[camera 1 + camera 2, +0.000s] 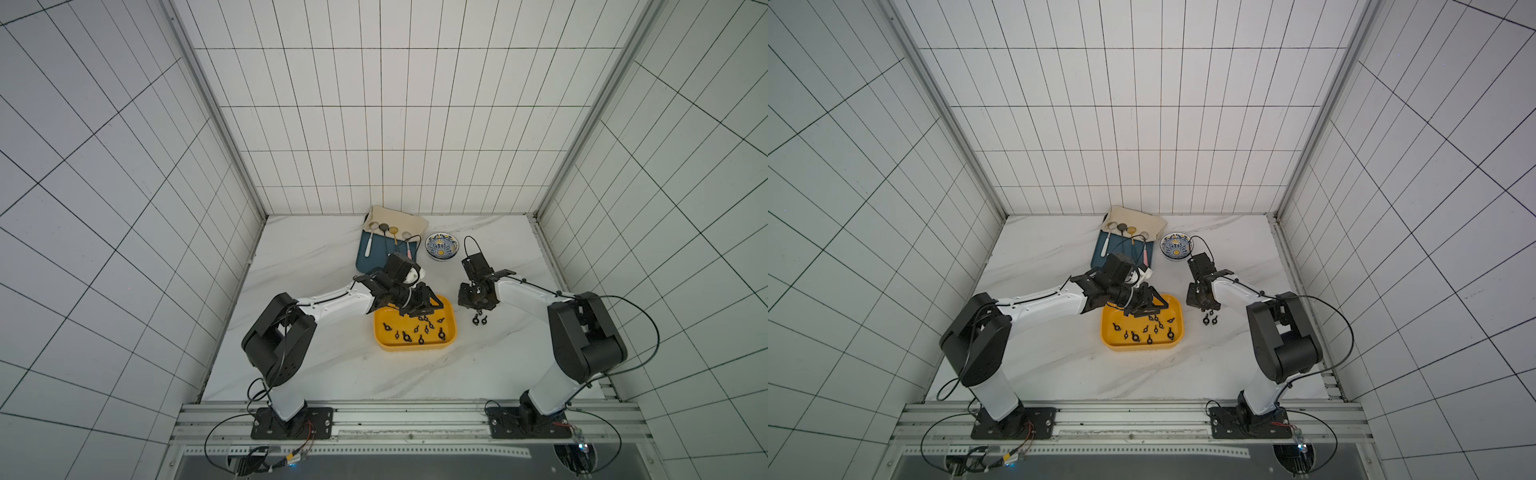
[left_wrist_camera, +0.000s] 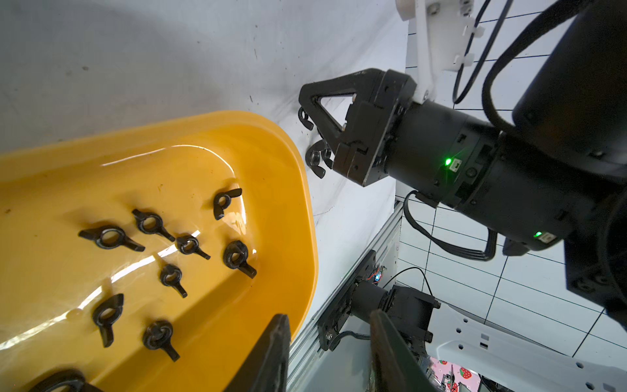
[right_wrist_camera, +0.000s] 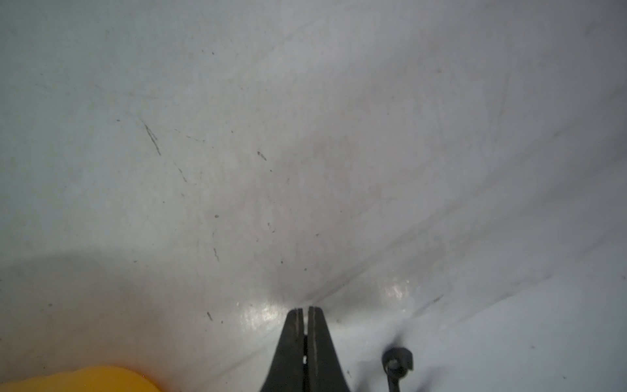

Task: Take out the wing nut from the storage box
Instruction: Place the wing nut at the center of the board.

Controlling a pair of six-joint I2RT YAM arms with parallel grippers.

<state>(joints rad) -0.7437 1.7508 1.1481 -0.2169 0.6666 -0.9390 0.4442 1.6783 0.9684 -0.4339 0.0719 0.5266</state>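
- At the left gripper: fingers spread apart, nothing pinched between them.
- Hanging over the far end of the shallow yellow plastic storage box with rounded corners, above the small black metal wing nuts scattered flat across its floor.
- At the right gripper: fingers pressed together on nothing, tips low over the white marbled desk, just beside the box.
- Lying loose on the desk by those shut tips, outside the box: three more black wing nuts.
- Reads as the opening of a pick by the left side, with three nuts already out and about a dozen not yet.
- Calls next for lowering the spread fingers onto a single nut, squaring them across its wings or hub, closing, then lifting clear over the box wall.
- Worth choosing a nut lying apart from the rest; probably hard to pinch one cleanly from the tight cluster nearest the fingers without nudging its neighbours.
- For the left arm: rising from its base on the front rail, forearm stretched toward the box, wrist bent to tilt the fingers down into it.
- For the right arm: elbow raised, forearm angled inward, wrist turned to aim the fingers down at the desk.
- Farther back, well apart from both grippers: a flat dark-blue tray carrying spoons and a beige cloth, plus a small round patterned bowl.
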